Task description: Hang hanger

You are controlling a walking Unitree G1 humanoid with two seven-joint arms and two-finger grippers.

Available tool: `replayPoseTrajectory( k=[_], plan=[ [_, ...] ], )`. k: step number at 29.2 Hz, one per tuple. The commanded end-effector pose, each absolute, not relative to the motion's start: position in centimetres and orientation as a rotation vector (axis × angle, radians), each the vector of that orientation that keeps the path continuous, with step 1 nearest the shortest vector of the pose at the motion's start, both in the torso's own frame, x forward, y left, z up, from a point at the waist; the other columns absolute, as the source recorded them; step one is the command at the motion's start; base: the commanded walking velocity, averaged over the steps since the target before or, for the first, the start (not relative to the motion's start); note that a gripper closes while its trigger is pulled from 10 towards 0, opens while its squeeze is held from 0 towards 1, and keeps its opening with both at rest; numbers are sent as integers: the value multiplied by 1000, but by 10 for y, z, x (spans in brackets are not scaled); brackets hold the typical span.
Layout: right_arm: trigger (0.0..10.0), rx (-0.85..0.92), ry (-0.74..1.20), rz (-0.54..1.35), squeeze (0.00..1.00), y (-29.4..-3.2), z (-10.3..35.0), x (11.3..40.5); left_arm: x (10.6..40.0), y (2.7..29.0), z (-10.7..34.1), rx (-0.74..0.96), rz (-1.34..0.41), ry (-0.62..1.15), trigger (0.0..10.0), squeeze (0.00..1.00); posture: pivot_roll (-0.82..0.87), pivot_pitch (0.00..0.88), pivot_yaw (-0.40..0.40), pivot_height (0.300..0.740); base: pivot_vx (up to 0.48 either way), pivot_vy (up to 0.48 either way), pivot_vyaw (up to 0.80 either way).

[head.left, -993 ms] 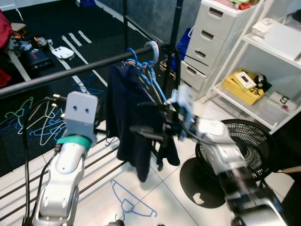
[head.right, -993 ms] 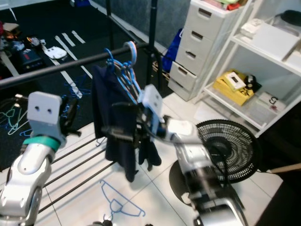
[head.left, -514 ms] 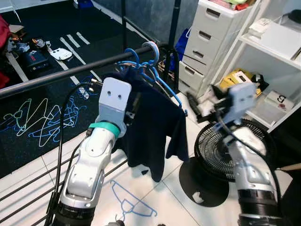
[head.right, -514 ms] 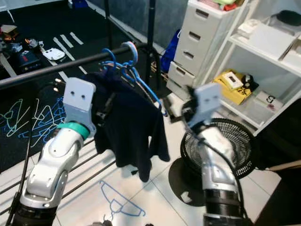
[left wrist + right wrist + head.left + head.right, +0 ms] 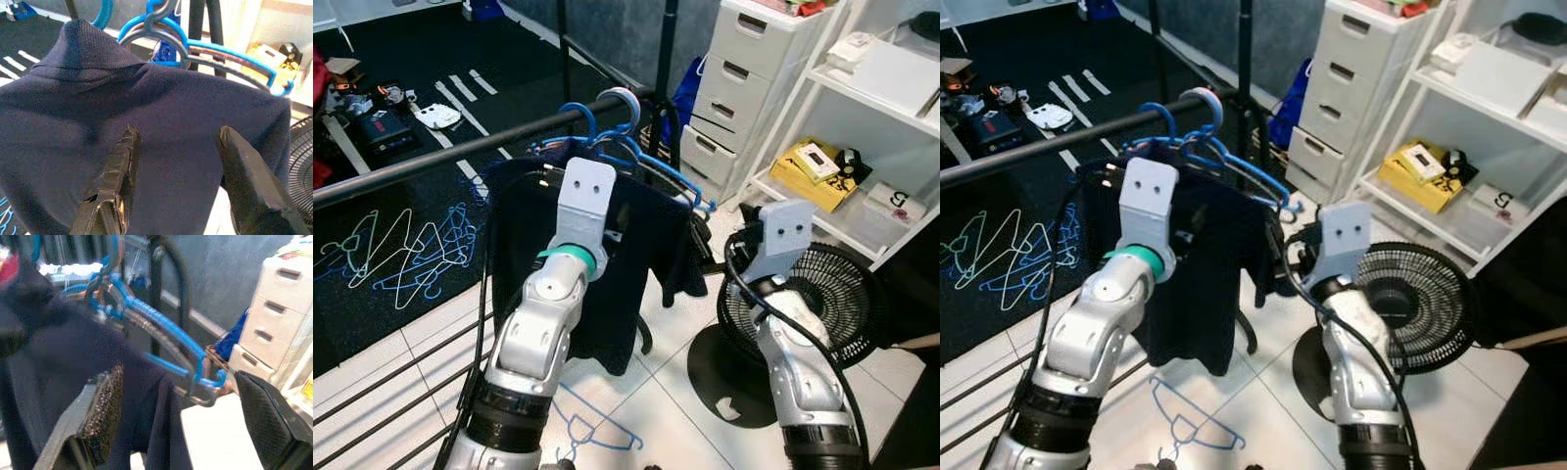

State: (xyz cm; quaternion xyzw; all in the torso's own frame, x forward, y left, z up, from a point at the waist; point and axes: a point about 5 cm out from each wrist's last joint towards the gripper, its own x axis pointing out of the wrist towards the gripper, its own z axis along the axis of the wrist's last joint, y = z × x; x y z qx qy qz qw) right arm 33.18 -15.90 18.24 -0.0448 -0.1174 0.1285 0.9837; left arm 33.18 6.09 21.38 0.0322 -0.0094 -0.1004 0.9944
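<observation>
Both arms reach up toward the black rail (image 5: 431,157). The left gripper (image 5: 178,183) faces the dark navy garment (image 5: 146,127), fingers spread wide, gripping nothing. The right gripper (image 5: 186,426) is also wide open, beside the garment's shoulder. The blue hanger (image 5: 636,157) carrying the garment hooks over the rail, beyond both grippers' fingertips.

navy garment (image 5: 146,127) on blue hanger (image 5: 205,46), spread left pincer (image 5: 178,142)
</observation>
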Motion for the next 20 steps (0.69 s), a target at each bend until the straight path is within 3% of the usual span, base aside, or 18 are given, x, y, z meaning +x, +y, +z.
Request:
replayPoseTrajectory(
  k=[1, 9, 17, 20],
  plan=[
    [10000, -122, -217, 291, 0, -160, 180, 339, 333, 64, 214, 50, -189, -21, 10000, 0, 21, 98, 77, 740, 0, 0, 0],
    [10000, -240, -156, 228, 0, -188, 206, 383, 317, 111, 209, 100, -76, -36, 10000, 0, 66, 107, 64, 740, 0, 0, 0],
    [10000, -250, -152, 360, 0, -187, 219, 393, 303, 136, 207, 135, -52, -58, 10000, 0, 87, 120, 58, 740, 0, 0, 0],
    [10000, -280, -150, 411, 0, -180, 231, 403, 278, 163, 209, 158, -99, -71, 10000, 0, 153, 160, 42, 740, 0, 0, 0]
  ],
)
